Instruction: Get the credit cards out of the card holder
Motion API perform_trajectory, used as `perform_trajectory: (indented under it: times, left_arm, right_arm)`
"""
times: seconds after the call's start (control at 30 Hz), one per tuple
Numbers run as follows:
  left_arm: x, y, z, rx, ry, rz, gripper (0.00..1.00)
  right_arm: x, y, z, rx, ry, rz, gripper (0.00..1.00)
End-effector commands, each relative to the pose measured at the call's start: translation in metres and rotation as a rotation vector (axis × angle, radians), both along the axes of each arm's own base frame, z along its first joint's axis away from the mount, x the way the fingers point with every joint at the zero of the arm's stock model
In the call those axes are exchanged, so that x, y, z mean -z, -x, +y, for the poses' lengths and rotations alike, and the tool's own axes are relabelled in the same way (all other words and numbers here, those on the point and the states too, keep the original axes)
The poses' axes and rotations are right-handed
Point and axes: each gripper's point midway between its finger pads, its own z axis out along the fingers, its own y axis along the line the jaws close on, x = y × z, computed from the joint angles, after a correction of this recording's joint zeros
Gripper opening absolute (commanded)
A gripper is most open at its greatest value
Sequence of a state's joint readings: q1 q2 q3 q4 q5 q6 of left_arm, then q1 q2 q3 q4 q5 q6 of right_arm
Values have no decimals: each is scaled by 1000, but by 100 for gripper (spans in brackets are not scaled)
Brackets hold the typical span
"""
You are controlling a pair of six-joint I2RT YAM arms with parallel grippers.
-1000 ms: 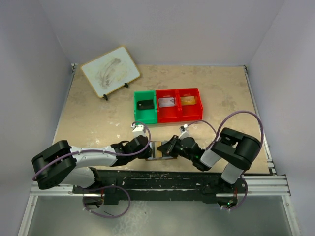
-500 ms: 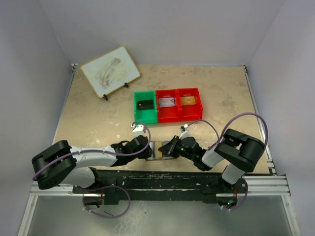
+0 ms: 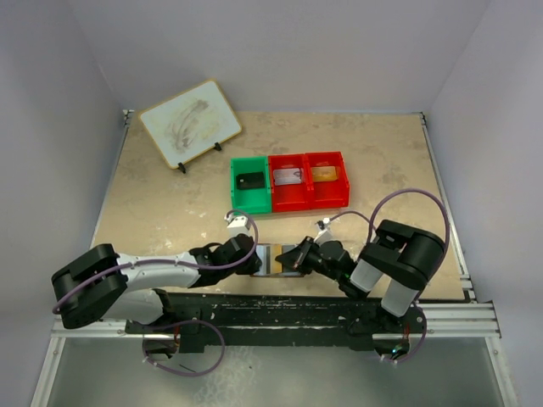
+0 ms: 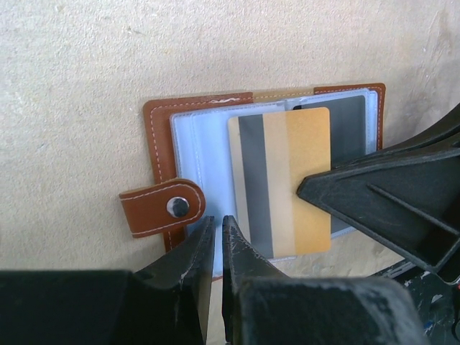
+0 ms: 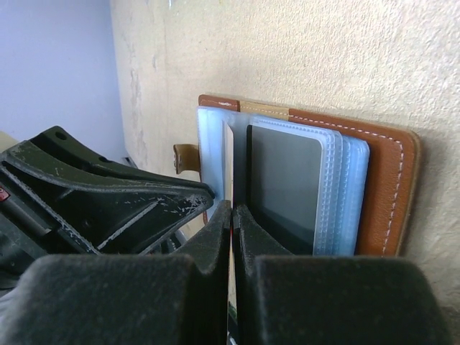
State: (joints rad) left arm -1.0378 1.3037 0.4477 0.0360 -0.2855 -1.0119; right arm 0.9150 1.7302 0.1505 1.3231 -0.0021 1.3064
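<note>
Since a second ago the right arm's elbow has swung in toward the middle of the table and the right end effector (image 4: pixel 310 191) has drawn its fingers fully together; the left arm has barely shifted. The small flat brown leather card holder (image 4: pixel 159 136), a bifold with pale blue-grey clear plastic sleeves, lies open on the beige speckled table (image 3: pixel 170 212) near the front edge, between the two arms. Its little brown tab with a metal snap stud (image 4: pixel 159 208) sticks out to one side. A gold plastic card (image 4: pixel 287 180) with a broad grey stripe lies on top of the sleeves, overhanging the holder's near edge. The right end effector is closed on this card at its long edge, and the right wrist view shows a thin card edge clamped between the two fingers. A dark card (image 5: pixel 284 183) sits in one of the sleeves beside it. The left end effector (image 4: pixel 218 224) has its fingers almost together, over the holder's clear sleeve just beside the tab. Further back on the table stand a green plastic bin (image 3: pixel 250 184) and two red plastic bins (image 3: pixel 308 180) in a row, touching. Well apart from them, a white rounded board (image 3: pixel 190 122) leans on a small stand at the far left.
</note>
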Motion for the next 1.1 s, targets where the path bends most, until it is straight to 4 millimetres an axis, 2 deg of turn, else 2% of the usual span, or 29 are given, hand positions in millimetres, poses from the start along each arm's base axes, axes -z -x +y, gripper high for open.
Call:
perform_trajectory:
  times: [0.0, 0.13, 0.23, 0.33, 0.43, 0.63, 0.93, 1.07]
  left_arm:
    - [9, 9, 19, -1, -80, 22, 6]
    - [-3, 8, 12, 27, -48, 3, 7]
    - [-31, 7, -9, 87, 67, -43, 10]
    - [-59, 1, -20, 94, 144, -93, 18]
    - [-71, -3, -27, 99, 158, -111, 25]
    - [-62, -6, -28, 77, 127, -90, 28]
    - [-50, -10, -45, 61, 195, -63, 28]
    - [-28, -10, -41, 33, 131, -20, 28]
  right_arm:
    - [0, 2, -6, 9, 8, -1, 0]
    - [-4, 1, -7, 15, -5, -8, 0]
    - [-4, 1, -6, 11, 6, -8, 0]
    - [0, -1, -7, 20, 33, 2, 0]
    - [-1, -2, -9, 30, 42, 3, 0]
    - [-7, -12, -2, 8, 139, -20, 0]
    - [-5, -1, -5, -12, 98, 8, 0]
    - [-3, -1, 0, -27, 98, 10, 0]
